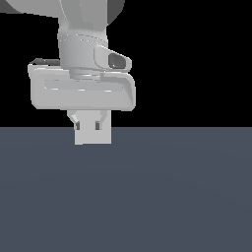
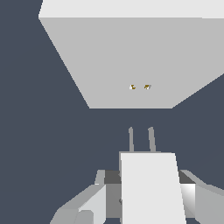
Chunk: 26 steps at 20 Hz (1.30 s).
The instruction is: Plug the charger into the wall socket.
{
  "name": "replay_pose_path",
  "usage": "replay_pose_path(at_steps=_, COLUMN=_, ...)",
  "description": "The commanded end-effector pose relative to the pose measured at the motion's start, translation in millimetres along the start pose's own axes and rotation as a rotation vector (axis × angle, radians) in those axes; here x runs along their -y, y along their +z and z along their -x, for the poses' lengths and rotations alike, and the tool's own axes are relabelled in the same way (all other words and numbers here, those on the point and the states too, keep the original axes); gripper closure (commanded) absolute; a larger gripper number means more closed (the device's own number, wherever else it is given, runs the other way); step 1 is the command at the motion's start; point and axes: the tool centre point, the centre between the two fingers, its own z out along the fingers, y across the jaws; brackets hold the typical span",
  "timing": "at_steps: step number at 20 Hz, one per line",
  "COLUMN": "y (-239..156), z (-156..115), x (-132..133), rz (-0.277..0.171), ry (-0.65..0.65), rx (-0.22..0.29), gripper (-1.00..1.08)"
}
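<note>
1. While you look at the wrist view, you see the charger (image 2: 151, 192) clamped between the two fingers (image 2: 87, 203) of the gripper (image 2: 148, 199), with its two thin prongs (image 2: 141, 139) pointing at the wall socket (image 2: 127, 61).
2. Between the prongs and the socket plate you see a gap; the two orange-brown dots (image 2: 140, 87) lie nearly in line with the prongs.
3. On the exterior view, the arm (image 1: 83, 34) hangs vertical, wrist downward, and holds the charger (image 1: 92, 133) above the dark grey floor (image 1: 147, 197).
</note>
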Motion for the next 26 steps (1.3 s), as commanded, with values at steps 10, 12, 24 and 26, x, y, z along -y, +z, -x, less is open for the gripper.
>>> replay_pose_path(at_steps=10, y=2, z=-4, x=-2, rz=0.001, ry=0.005, rx=0.001, gripper=1.08)
replay_pose_path(at_steps=12, y=3, z=-8, x=-2, rz=0.001, ry=0.005, rx=0.001, gripper=1.08)
replay_pose_path(at_steps=24, y=15, z=-44, x=-2, rz=0.001, ry=0.005, rx=0.001, gripper=1.08)
replay_pose_path(at_steps=26, y=16, z=-47, x=-2, rz=0.001, ry=0.005, rx=0.001, gripper=1.08)
